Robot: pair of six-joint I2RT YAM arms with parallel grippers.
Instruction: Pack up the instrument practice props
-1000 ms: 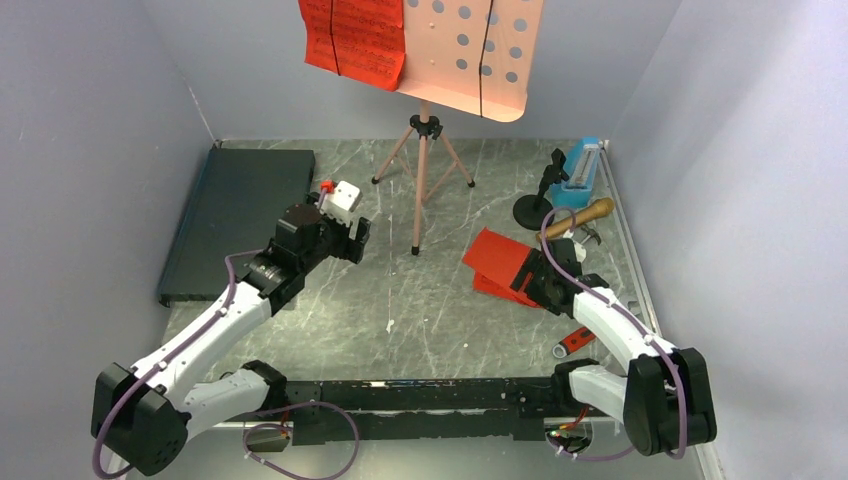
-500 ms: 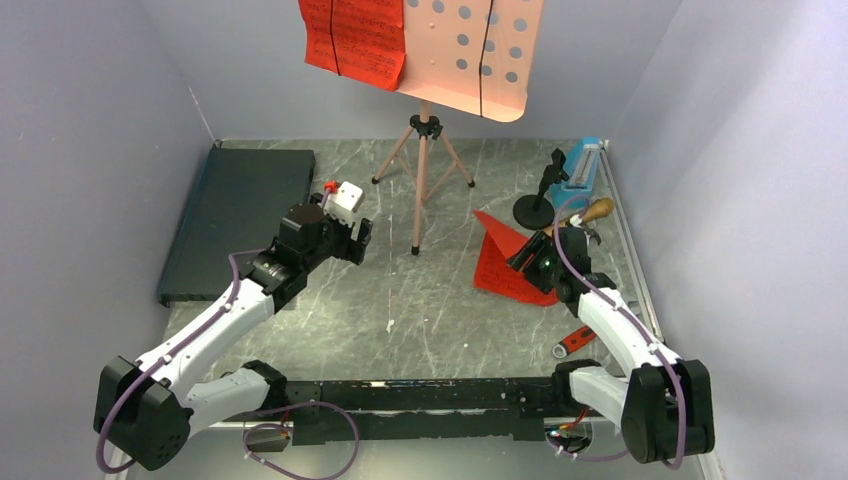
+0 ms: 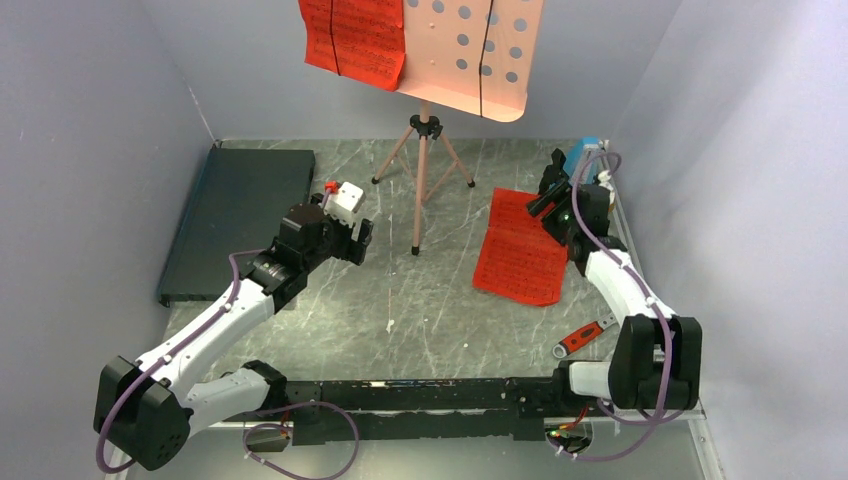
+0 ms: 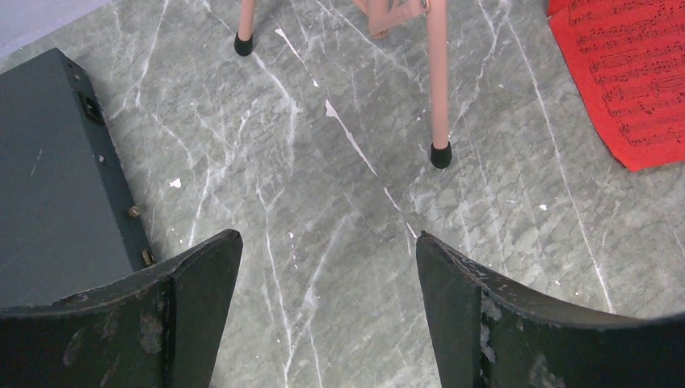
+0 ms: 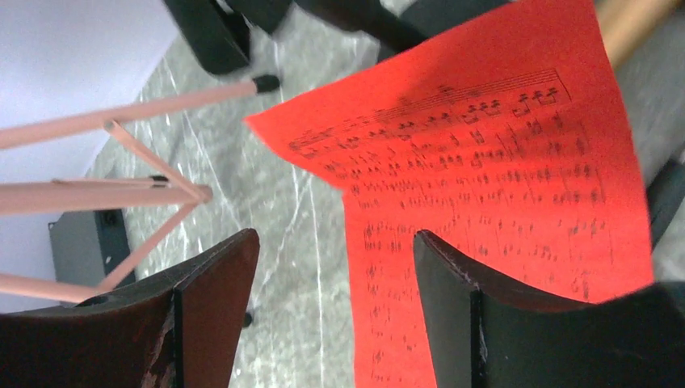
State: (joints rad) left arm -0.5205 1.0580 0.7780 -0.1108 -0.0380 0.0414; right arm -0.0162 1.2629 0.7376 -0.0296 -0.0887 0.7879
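The pink tripod music stand (image 3: 424, 170) stands at the back middle; its perforated desk (image 3: 480, 60) holds one red sheet-music page (image 3: 352, 38). Another red page (image 3: 522, 247) lies on the table with its far part raised, also in the right wrist view (image 5: 485, 202). My right gripper (image 3: 548, 203) is open and empty above that page's far edge (image 5: 335, 242). The blue metronome (image 3: 583, 155) peeks out behind my right arm. A gold tip of the microphone (image 5: 634, 14) shows; its stand is mostly hidden. My left gripper (image 3: 352, 240) is open and empty above bare table (image 4: 327, 242).
A flat dark case (image 3: 240, 215) lies at the left, also in the left wrist view (image 4: 56, 178). A red-handled wrench (image 3: 583, 337) lies near the right front. A tripod foot (image 4: 440, 153) stands ahead of my left gripper. Grey walls close in on three sides.
The red page was held up and folded by my right gripper; now it is released, its far part still raised. My right arm has swung back toward the far right corner. The left arm has barely moved.
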